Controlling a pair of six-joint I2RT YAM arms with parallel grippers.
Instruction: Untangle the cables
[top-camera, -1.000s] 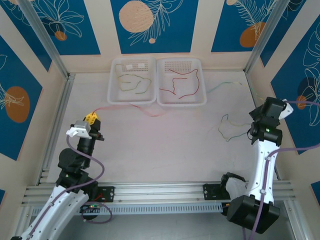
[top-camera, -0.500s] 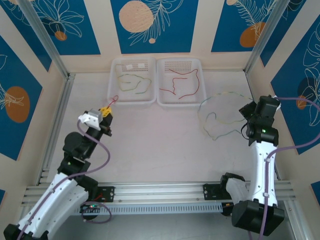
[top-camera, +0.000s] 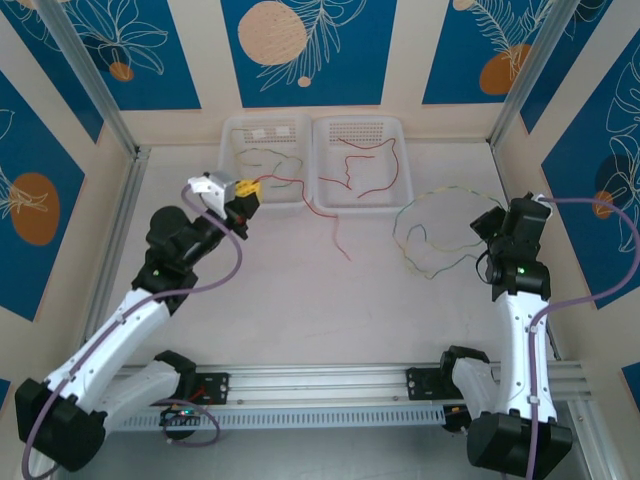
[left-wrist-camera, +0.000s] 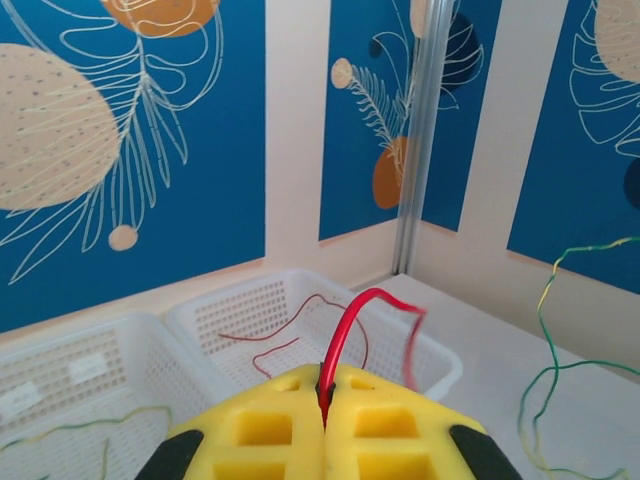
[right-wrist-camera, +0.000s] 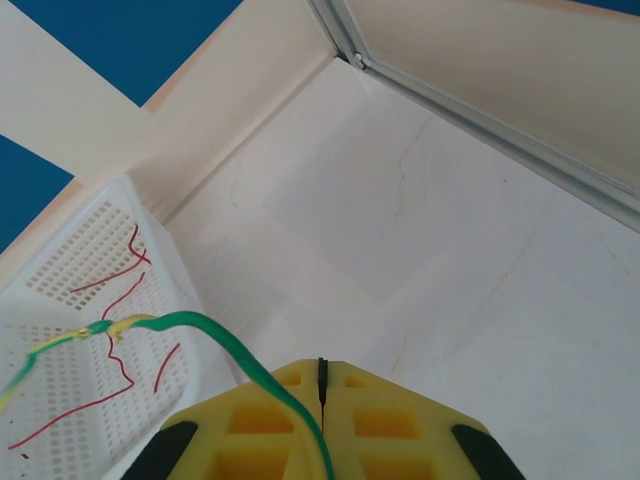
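The overhead view is showing both arms at once. The left gripper (top-camera: 247, 190) is hanging just in front of the left basket (top-camera: 262, 124), with a red cable (top-camera: 335, 232) trailing from it across the table (top-camera: 300, 300) in front of the right basket (top-camera: 408, 172). The right gripper (top-camera: 492, 225) is sitting near the right wall, and a yellow-green cable (top-camera: 400, 215) is lying in loose loops just to its left.

The left wrist camera is giving us what the overhead view cannot. The yellow pads of the left gripper (left-wrist-camera: 323, 415) are pressed together, and the red cable (left-wrist-camera: 345, 335) is rising out of the seam between them, so it is clamped. The right wrist camera is showing the right gripper (right-wrist-camera: 322, 400) likewise closed, with the yellow-green cable (right-wrist-camera: 215, 340) running across its left pad into the seam, so it too is gripped.

The table is a pale, smooth board. Blue panels with leaf outlines and orange discs are enclosing it, joined by cream strips and metal posts.

We are counting two arms, two grippers and two white mesh baskets. One red cable and one yellow-green cable are in the grippers. The left basket is holding yellow-green wire (top-camera: 270, 158) and the right one red wire (top-camera: 365, 158). We cannot tell how many pieces are lying in each.
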